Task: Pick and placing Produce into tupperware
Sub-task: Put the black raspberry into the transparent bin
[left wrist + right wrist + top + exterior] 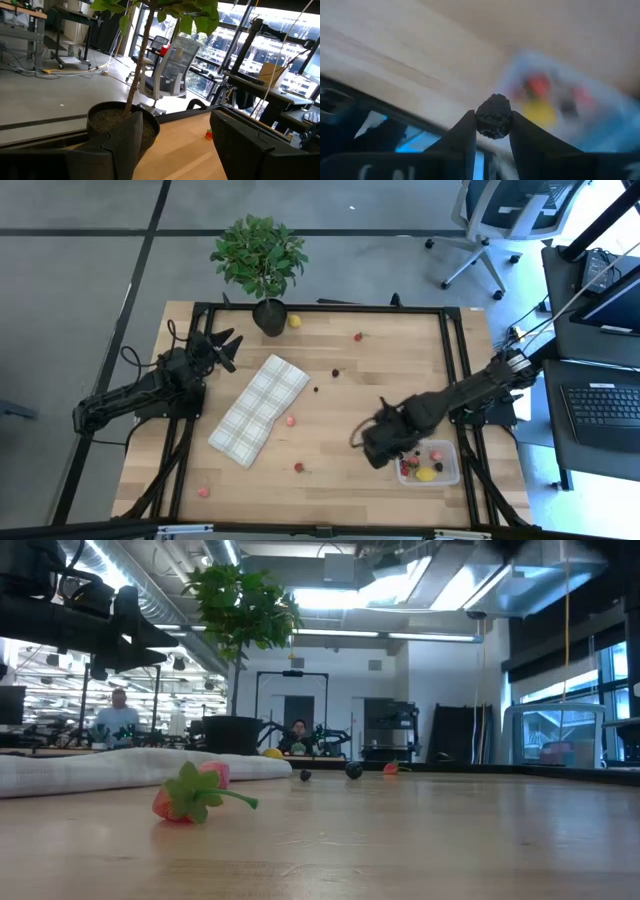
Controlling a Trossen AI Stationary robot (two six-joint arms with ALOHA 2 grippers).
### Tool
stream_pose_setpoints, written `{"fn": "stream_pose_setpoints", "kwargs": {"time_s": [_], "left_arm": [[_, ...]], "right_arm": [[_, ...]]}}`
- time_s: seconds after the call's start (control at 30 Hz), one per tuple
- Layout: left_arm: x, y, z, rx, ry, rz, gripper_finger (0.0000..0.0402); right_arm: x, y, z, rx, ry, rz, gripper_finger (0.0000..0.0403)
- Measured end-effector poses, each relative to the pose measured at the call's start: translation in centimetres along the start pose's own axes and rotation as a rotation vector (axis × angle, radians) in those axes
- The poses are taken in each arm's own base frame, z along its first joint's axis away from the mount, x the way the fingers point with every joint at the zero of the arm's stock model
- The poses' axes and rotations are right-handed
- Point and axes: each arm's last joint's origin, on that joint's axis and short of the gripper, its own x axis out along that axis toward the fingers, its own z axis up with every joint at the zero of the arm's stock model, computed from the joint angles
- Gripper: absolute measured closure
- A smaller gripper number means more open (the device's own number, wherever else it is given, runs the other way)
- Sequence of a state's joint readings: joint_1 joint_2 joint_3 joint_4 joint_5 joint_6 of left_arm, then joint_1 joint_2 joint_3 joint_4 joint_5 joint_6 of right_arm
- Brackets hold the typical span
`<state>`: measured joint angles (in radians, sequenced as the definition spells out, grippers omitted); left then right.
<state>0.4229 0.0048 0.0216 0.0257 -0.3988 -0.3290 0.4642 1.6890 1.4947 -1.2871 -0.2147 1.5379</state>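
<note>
My right gripper point(382, 444) hangs over the table just left of the tupperware point(455, 468), shut on a dark berry point(494, 114). The clear tub holds red pieces and a yellow lemon point(426, 474); in the right wrist view it shows blurred beyond the berry point(600, 115). More produce lies loose on the wood: strawberries point(291, 420) point(298, 467) point(204, 492), dark berries point(336, 373), a lemon point(294, 321). My left gripper point(226, 350) waits open at the far left, pointing at the plant pot point(107, 120). My right gripper pinches the dark berry by its two opposite sides point(481, 122) between the two fingertips point(466, 131). The fingers point steeply down from above. The berry is lifted clear of the table, its bumpy end standing out past the fingertips.
A plaid cloth point(260, 408) lies folded left of centre. A potted plant point(259, 260) stands at the far edge. In the low view a strawberry with a green stalk point(190, 795) lies close by, with the cloth point(130, 768) behind it. Bare wood lies between cloth and tub.
</note>
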Motion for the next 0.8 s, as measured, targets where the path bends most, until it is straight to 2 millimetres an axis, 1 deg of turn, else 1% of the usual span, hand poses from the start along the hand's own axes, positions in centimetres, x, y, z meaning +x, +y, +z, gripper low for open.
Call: {"fn": "stream_pose_setpoints", "kwargs": {"time_s": [0.1,0.2,0.33,0.47,0.53,0.63,0.8], "left_arm": [[0.0,0.0,0.0,0.000,0.000,0.000,0.0176],[0.0,0.0,0.0,0.000,0.000,0.000,0.0176],[0.0,0.0,0.0,0.000,0.000,0.000,0.0176],[0.0,0.0,0.0,0.000,0.000,0.000,0.0176],[0.0,0.0,0.0,0.000,0.000,0.000,0.0176],[0.0,0.0,0.0,0.000,0.000,0.000,0.0176],[0.0,0.0,0.0,-0.001,0.000,0.000,0.0176]], "right_arm": [[0.4,-0.9,-1.7,0.132,0.035,-0.091,0.0304],[1.9,-1.8,-2.5,0.189,0.022,-0.172,0.0305],[4.4,-2.4,-2.5,0.198,0.015,-0.193,0.0295],[6.8,-2.6,-2.0,0.187,0.022,-0.153,0.0294],[7.7,-2.9,-1.7,0.186,0.021,-0.151,0.0295],[8.6,-3.3,-1.6,0.185,0.033,-0.153,0.0291],[8.8,-3.4,-1.7,0.187,0.091,-0.159,0.0267]]}}
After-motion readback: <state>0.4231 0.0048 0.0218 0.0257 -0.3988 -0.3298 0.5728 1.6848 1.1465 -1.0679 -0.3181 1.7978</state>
